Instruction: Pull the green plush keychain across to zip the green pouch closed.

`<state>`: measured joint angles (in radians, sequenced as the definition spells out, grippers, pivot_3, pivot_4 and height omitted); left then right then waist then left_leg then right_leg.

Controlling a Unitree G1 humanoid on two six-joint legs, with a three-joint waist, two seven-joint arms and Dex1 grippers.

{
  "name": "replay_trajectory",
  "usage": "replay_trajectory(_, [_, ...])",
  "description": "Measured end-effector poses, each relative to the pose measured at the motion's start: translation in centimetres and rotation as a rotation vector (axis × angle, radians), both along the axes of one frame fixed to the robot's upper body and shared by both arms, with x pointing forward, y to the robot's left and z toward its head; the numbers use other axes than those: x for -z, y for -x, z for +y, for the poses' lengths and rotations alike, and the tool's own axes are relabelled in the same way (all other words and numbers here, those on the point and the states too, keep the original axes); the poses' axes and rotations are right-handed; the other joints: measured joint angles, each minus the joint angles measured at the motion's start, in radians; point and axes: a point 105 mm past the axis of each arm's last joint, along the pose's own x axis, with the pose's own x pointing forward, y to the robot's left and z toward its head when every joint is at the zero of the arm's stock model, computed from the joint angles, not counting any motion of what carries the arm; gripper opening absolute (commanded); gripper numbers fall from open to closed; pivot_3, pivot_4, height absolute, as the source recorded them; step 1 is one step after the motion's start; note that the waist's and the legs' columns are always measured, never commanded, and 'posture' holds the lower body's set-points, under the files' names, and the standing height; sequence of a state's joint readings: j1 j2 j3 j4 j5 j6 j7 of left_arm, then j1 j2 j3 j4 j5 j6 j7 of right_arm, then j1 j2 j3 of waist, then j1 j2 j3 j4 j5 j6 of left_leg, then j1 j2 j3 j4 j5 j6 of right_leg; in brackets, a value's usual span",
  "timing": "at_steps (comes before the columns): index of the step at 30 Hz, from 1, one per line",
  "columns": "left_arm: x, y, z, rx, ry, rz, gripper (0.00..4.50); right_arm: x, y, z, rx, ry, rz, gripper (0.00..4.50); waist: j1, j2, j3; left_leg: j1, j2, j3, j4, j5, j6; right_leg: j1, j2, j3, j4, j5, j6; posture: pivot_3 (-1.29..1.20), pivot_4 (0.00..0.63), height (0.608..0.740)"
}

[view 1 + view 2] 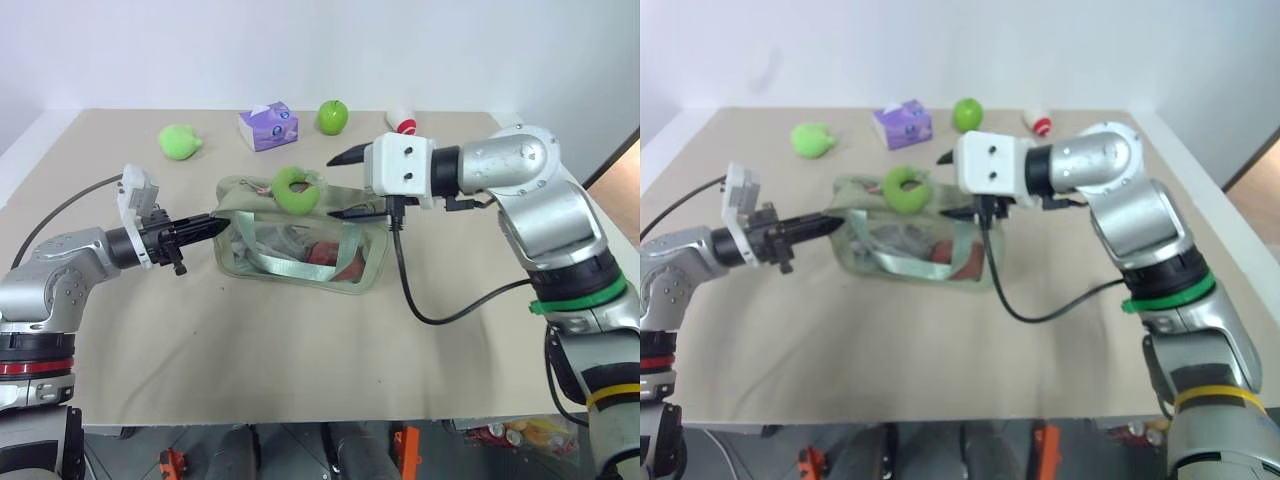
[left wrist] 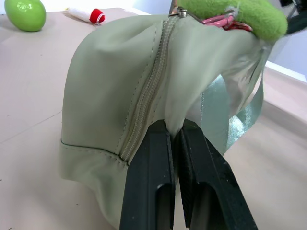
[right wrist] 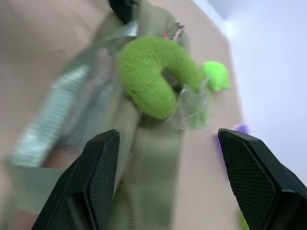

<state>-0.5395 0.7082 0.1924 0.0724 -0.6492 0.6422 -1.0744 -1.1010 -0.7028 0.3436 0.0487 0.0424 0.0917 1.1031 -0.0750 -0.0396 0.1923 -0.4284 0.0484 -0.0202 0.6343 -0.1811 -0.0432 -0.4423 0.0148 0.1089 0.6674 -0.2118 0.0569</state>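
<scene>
Green pouch (image 1: 300, 240) lying mid-tabletop (image 1: 200, 340), long side running left to right, clear side panel facing near, pale strap handles draped over that panel. Green plush keychain (image 1: 297, 189) resting on top of the pouch, toward its middle, joined by a pink link to the zipper pull; zipper teeth closed along the left stretch as seen from the left wrist.

Left claw (image 1: 212, 226) reaching in level from the left, fingers (image 2: 148, 182) pressed together and clamped on a fold of fabric at the pouch's left end, right beside the zipper seam.

Right claw (image 1: 345, 186) hovering over the pouch's right half, pointing left, fingers (image 3: 96, 177) spread wide apart and gripping nothing; keychain just beyond the fingertips, not touched. Black cable hanging from the right wrist, looping down onto the tabletop.

Along the far edge, well apart from the pouch: light-green plush blob (image 1: 179, 141) at far left, purple tissue pack (image 1: 268, 126) next, shiny green apple (image 1: 333, 116) beside it, small white bottle with red cap (image 1: 403, 122) farther right.
</scene>
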Motion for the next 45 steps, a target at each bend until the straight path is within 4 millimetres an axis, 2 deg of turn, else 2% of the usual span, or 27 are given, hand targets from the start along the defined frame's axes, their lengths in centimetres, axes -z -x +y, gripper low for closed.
replay_trajectory(3, [0.0, 0.0, -0.3, 0.007, 0.008, -0.002, 0.00, -0.9, -0.4, 0.1, -0.017, 0.021, -0.065, 3.38, 0.002, 0.000, 0.000, 0.000, 0.000, -0.001, 0.000, 0.000, 0.000, 0.000, 0.000, -0.001, 0.000, -0.001, -0.001, 0.00, 0.150, 0.740])
replay_trajectory(12, [0.2, 0.3, -0.2, -0.003, 0.022, -0.001, 0.00, -1.5, -1.0, -0.1, -0.028, 0.024, -0.076, 3.38, 0.002, 0.000, 0.000, 0.000, 0.000, -0.001, 0.000, 0.000, 0.000, 0.001, 0.000, -0.001, 0.000, 0.000, -0.001, 0.00, 0.150, 0.740])
replay_trajectory(23, [0.1, 0.2, -0.3, -0.016, 0.032, -0.004, 0.00, -0.9, -0.9, 1.2, -0.076, 0.023, -0.055, 3.38, 0.001, 0.000, 0.000, 0.000, 0.000, -0.001, 0.000, 0.000, 0.000, 0.001, 0.000, -0.001, 0.000, 0.000, -0.001, 0.00, 0.150, 0.740])
replay_trajectory(34, [0.3, 0.4, -0.1, -0.031, 0.037, -0.004, 0.00, 0.0, -1.7, 2.3, -0.088, 0.011, -0.032, 3.38, 0.000, 0.000, 0.000, 0.000, 0.000, -0.001, 0.000, 0.000, 0.000, 0.001, 0.000, -0.001, 0.000, 0.000, -0.001, 0.00, 0.150, 0.740])
replay_trajectory(35, [0.3, 0.4, -0.1, -0.033, 0.037, -0.004, 0.00, 0.0, -1.8, 2.3, -0.090, 0.011, -0.032, 2.85, 0.000, 0.000, 0.000, 0.000, 0.000, -0.001, 0.000, 0.000, 0.000, 0.001, 0.000, -0.001, 0.000, 0.000, -0.001, 0.00, 0.150, 0.740])
replay_trajectory(36, [0.2, 0.4, -0.1, -0.033, 0.038, -0.004, 0.00, 0.0, -1.8, 2.3, -0.093, 0.012, -0.033, 2.61, 0.000, 0.000, 0.000, 0.000, 0.000, -0.001, 0.000, 0.000, 0.000, 0.001, 0.000, -0.001, 0.000, 0.000, -0.001, 0.00, 0.150, 0.740])
replay_trajectory(43, [0.3, 0.5, -0.1, -0.031, 0.049, 0.000, 0.00, 0.4, -2.0, 2.2, -0.095, 0.018, -0.020, 0.18, 0.000, 0.000, 0.000, 0.000, 0.000, -0.001, 0.000, 0.000, 0.000, 0.001, 0.000, -0.001, 0.000, 0.000, -0.001, 0.00, 0.150, 0.740])
replay_trajectory(45, [0.3, 0.5, -0.1, -0.032, 0.049, 0.000, 0.00, 0.4, -2.0, 2.2, -0.099, 0.020, -0.020, 0.08, 0.000, 0.000, 0.000, 0.000, 0.000, -0.001, 0.000, 0.000, 0.000, 0.001, 0.000, -0.001, 0.000, 0.000, -0.001, 0.00, 0.150, 0.740])
